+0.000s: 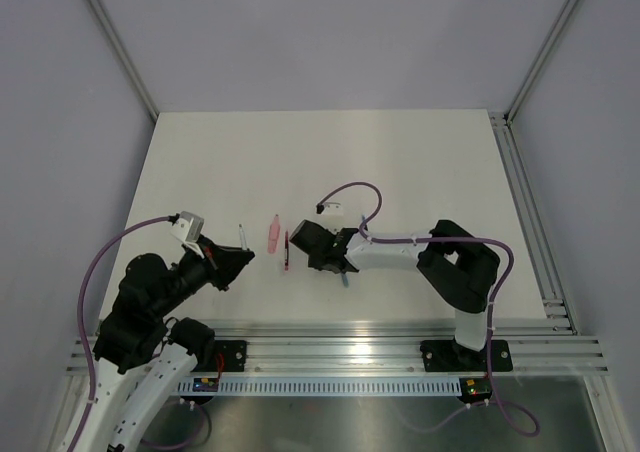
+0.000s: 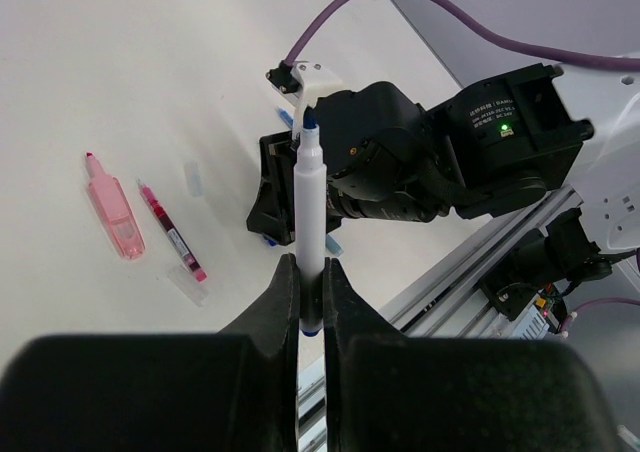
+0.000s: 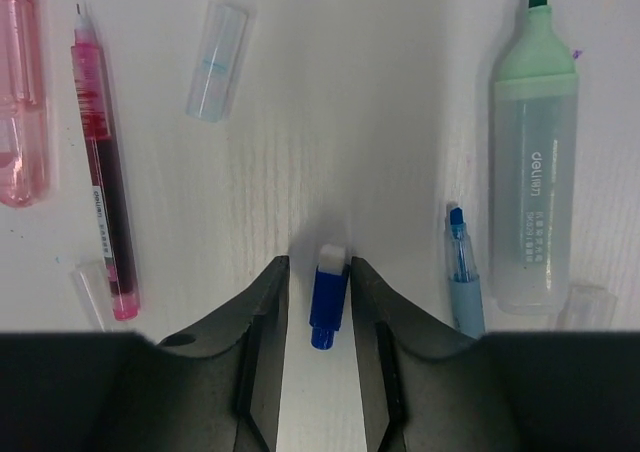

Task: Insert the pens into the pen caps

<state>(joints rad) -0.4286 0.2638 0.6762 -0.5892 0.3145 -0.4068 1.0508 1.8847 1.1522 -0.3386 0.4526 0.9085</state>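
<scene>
My left gripper [image 2: 310,267] is shut on a white pen [image 2: 309,202] with a dark blue tip and holds it upright above the table; it also shows in the top view [image 1: 241,234]. My right gripper [image 3: 318,264] is low over the table with its jaws open around a short dark-blue cap with a white end [image 3: 328,297]. The cap lies against one finger, with a gap to the other. A red pen [image 3: 105,172], a whitish clear cap [image 3: 215,60] and a light blue pen [image 3: 462,272] lie nearby.
A pink highlighter [image 3: 20,102] lies left of the red pen. A pale green highlighter [image 3: 535,162] lies right of the light blue pen. Small clear caps lie at the lower left [image 3: 85,292] and lower right [image 3: 590,307]. The metal rail [image 1: 400,337] runs along the near edge.
</scene>
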